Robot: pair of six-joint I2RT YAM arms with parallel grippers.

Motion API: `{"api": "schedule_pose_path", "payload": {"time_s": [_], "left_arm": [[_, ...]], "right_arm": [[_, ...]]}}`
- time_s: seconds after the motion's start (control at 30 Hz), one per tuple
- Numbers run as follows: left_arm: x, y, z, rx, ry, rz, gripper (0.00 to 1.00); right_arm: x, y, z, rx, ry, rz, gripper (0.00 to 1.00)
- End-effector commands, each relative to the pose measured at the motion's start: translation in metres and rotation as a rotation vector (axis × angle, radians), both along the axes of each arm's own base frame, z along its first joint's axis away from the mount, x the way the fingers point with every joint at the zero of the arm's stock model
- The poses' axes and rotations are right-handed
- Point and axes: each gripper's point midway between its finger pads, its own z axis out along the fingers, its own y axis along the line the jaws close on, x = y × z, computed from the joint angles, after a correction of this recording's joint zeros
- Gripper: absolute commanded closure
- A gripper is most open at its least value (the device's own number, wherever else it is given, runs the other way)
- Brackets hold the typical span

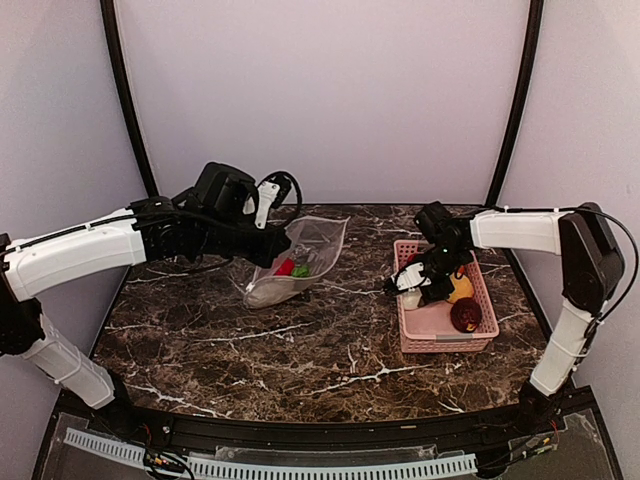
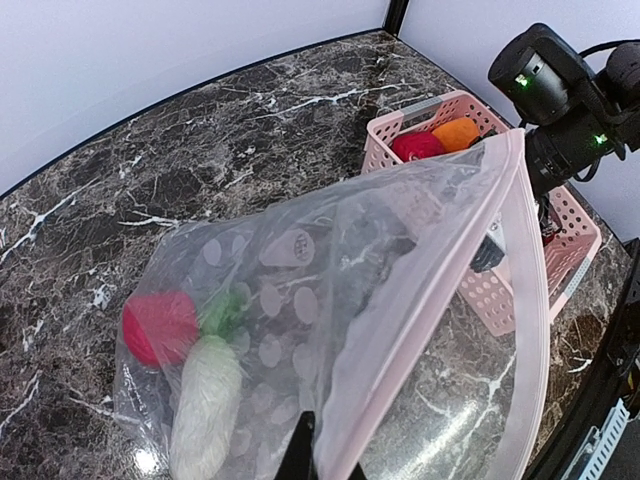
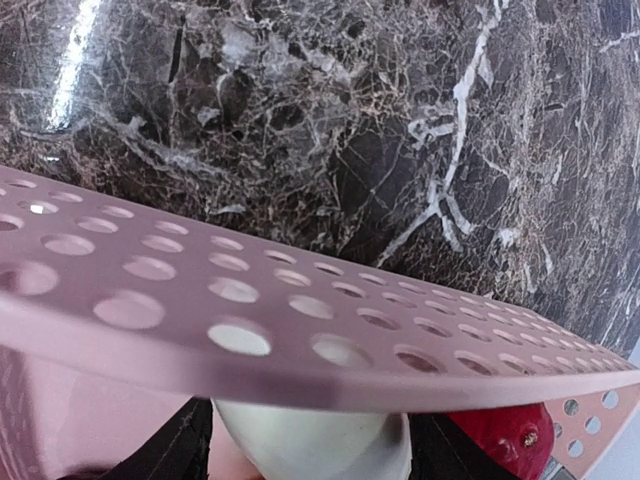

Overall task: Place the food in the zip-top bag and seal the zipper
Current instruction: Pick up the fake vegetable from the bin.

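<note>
Now, left tool [image 1: 278, 243]: closed on the mouth edge of the bag, holding that edge up off the desk.
Bag [image 1: 305, 250]: clear and crinkly with pale dots, left of the desk's middle; its closed end rests on the desk and its mouth is raised and gapes wide.
Zipper [image 2: 425, 300]: whitish-pink strip along the mouth, unsealed, its two halves spread well apart in the left wrist view.
Food in the bag: the red ball in the bag [image 2: 160, 325] lies at the closed end, a green bit [image 2: 225, 310] touches it, and a long white piece [image 2: 205, 405] lies just beside both.
Right tool [image 1: 408, 287]: down inside the basket, its dark fingers [image 3: 175, 455] on either side of a white piece and closing on it.
White piece [image 3: 310, 440]: between those fingers, not yet held, below the basket's rim.
Basket [image 1: 435, 322]: pink and perforated, on the right of the desk, well apart from the bag.
Food in the basket: the red ball in the basket [image 3: 500, 440] sits just beside the white piece; an orange piece [image 2: 457, 133] is near it; a dark maroon piece [image 1: 466, 315] lies toward the near end.
Desk [image 1: 200, 340]: dark marble with white veins.
</note>
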Motion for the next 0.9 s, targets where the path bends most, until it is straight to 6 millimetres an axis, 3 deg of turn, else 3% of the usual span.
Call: {"api": "schedule_pose_path", "payload": {"time_s": [0.0,0.27,0.4,0.5,0.87], "left_arm": [[-0.003,0.009,0.017,-0.05,-0.019,0.017,0.98],[-0.007,0.011,0.011,-0.059,0.008,0.023,0.98],[-0.008,0.014,0.009,-0.064,0.009,0.03,0.98],[-0.007,0.014,0.008,-0.063,0.012,0.031,0.98],[-0.003,0.006,0.001,-0.07,0.028,0.022,0.98]], "right_arm": [[-0.005,0.002,-0.014,-0.031,0.013,0.038,0.35],[-0.011,-0.003,-0.025,-0.063,0.034,0.043,0.36],[-0.012,-0.005,-0.022,-0.069,0.028,0.043,0.45],[-0.013,-0.003,-0.008,-0.047,0.008,0.052,0.52],[-0.012,0.01,0.054,0.069,-0.077,0.046,0.6]]}}
